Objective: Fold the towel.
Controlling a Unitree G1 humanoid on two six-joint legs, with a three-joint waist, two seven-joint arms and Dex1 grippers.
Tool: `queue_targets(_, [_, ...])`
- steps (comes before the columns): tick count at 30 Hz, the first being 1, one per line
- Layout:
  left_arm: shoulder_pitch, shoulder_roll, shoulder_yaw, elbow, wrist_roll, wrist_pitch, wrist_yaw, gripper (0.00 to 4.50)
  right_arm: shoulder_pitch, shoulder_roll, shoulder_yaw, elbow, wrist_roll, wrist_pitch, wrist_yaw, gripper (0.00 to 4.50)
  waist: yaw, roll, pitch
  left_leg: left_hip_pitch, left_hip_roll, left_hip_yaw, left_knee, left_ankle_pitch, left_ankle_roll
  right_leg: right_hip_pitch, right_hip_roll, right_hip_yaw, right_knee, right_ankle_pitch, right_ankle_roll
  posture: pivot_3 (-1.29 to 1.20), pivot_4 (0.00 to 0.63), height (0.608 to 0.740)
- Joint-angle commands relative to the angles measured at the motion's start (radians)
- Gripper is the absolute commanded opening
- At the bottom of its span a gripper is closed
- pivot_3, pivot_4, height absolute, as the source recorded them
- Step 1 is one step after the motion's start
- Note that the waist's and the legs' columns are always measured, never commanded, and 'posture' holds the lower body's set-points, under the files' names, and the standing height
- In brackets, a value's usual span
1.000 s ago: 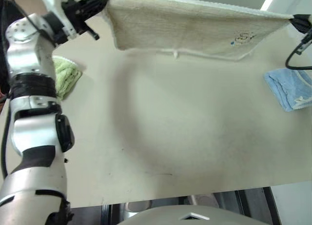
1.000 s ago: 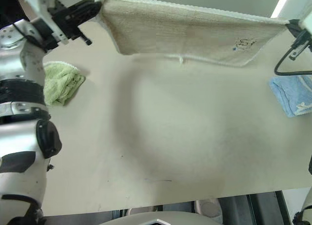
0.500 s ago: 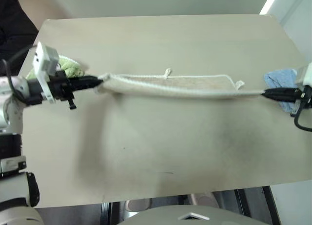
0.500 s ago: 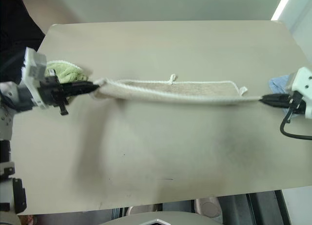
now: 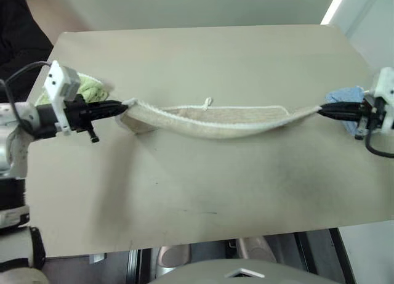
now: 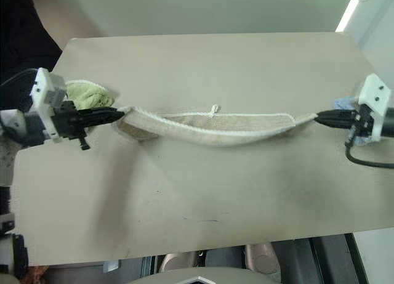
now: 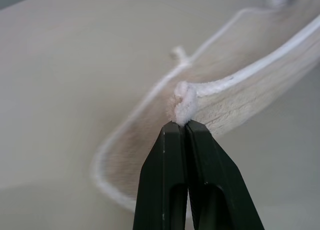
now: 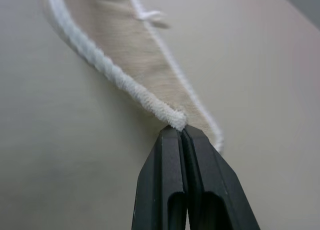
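In the left eye view, you have the towel [image 5: 209, 119] strung between both arms above the middle of the table [image 5: 203, 56]. The left gripper [image 5: 122, 105] pinches 1 end and the right gripper [image 5: 320, 110] pinches the other, so the cloth sags in a shallow curve between them. Part of it near the left gripper looks to touch the tabletop; the rest I cannot place for height. A green cloth [image 5: 91, 89] lies behind the left gripper, and a blue cloth [image 5: 345, 98] sits beside the right one.

In the right eye view, the same span shows: 2 white corded edges run side by side, with a small loop [image 6: 214, 109] on the far edge. That suggests the towel hangs doubled lengthwise, though no flat fold lies on the table yet.

In the left wrist view, your left fingers [image 7: 165, 180] are clenched tight on a bunched corner of white edging, the beige cloth trailing away from them.

In the right wrist view, the right fingers [image 8: 162, 185] are likewise clamped on the corded corner at the opposite end.

Judging progress: you are early to midway. The towel is gripped and stretched, but laying it down, smoothing it, and making the remaining folds all look left to do.
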Motion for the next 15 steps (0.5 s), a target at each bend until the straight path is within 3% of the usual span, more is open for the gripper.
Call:
queue_targets(1, [-0.096,-0.049,-0.075,0.151,0.115,-0.104,0.060,0.00,-0.112,0.053,0.085,0.124,-0.114,-0.052,-0.062,0.04,0.000,0.000,0.000,0.000,0.000,0.000,0.000,0.000,0.000,-0.001,0.000,0.000,0.000,0.000,0.000,0.00,0.150,0.740])
queue_targets(5, [-0.185,-0.091,-0.129,0.301,0.196,-0.215,0.078,0.00,-0.213,0.118,0.169,0.295,-0.217,-0.134,-0.093,0.04,0.001,0.000,0.000,-0.006,0.000,0.000,-0.001,-0.001,0.001,-0.007,-0.001,-0.001,0.000,0.007,0.010,0.00,0.150,0.740])
queue_targets(15, [-0.333,-0.168,-0.196,0.591,0.344,-0.409,0.151,0.00,-0.365,0.212,0.234,0.621,-0.362,-0.253,-0.189,0.04,0.004,0.000,0.000,-0.027,0.000,0.000,-0.002,0.000,-0.001,-0.028,-0.001,-0.002,-0.002,0.006,0.011,0.00,0.150,0.740])
